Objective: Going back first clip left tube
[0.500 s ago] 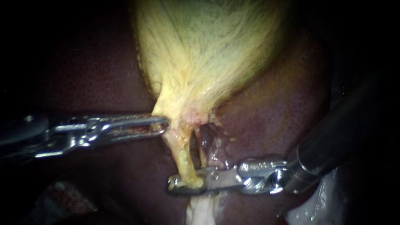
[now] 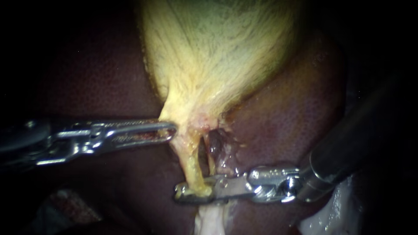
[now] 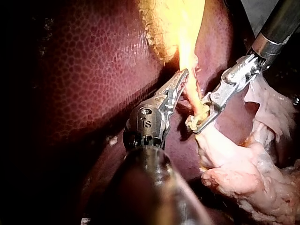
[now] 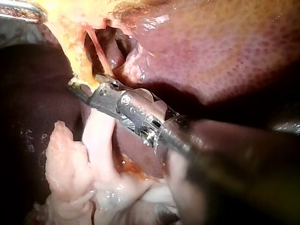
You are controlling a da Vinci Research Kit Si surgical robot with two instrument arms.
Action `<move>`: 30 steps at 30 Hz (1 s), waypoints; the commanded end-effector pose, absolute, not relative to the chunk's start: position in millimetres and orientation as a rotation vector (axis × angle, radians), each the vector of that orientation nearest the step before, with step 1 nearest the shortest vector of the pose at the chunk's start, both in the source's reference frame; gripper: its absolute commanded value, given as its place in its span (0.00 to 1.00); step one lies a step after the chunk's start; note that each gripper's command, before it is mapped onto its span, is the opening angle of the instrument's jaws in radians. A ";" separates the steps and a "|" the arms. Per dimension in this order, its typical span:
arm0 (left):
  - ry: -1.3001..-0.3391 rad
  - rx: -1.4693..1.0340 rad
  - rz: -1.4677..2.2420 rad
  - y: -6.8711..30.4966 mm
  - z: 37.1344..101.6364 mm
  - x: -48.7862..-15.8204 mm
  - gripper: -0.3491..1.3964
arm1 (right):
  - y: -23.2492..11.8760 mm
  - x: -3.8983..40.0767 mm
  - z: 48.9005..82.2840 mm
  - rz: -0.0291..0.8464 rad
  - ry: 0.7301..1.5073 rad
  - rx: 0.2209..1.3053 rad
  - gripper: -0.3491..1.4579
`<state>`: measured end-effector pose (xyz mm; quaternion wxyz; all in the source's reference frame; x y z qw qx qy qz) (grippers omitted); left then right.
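Note:
The yellow gallbladder (image 2: 217,56) narrows to a neck over the dark liver (image 2: 87,74). Below the neck run two tubes: a thicker yellow left tube (image 2: 191,167) and a thin right tube (image 2: 212,163), with a dark gap between them. My right instrument (image 2: 183,193) comes in from the lower right, its jaws shut on the left tube's lower end; the left wrist view shows the tube inside those jaws (image 3: 194,123). My left instrument (image 2: 170,130) holds the edge of the gallbladder neck, jaws shut on it (image 3: 182,79). A pale clip is visible on the left tube, in the right instrument's jaws.
Pale pink loose tissue (image 2: 209,222) hangs below the right instrument's jaws, bulky in the wrist views (image 3: 243,173) (image 4: 89,159). Liver (image 2: 296,126) rises to the right of the tubes. The right instrument's dark shaft (image 2: 348,139) crosses the lower right.

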<state>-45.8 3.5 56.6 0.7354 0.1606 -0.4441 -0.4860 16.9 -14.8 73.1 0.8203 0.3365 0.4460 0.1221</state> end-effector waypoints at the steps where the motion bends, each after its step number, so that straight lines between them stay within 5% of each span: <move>1: -0.976 0.353 -1.068 3.5 56.6 -45.7 0.05 | -14.8 17.0 73.3 0.240 0.967 0.704 0.37; 13: -0.976 0.353 -1.068 3.4 56.5 -45.6 0.05 | -13.4 17.0 72.6 0.074 1.064 0.483 0.52; 30: -0.976 0.354 -1.066 3.4 56.6 -45.4 0.05 | -12.3 13.0 70.9 0.023 1.082 0.426 0.52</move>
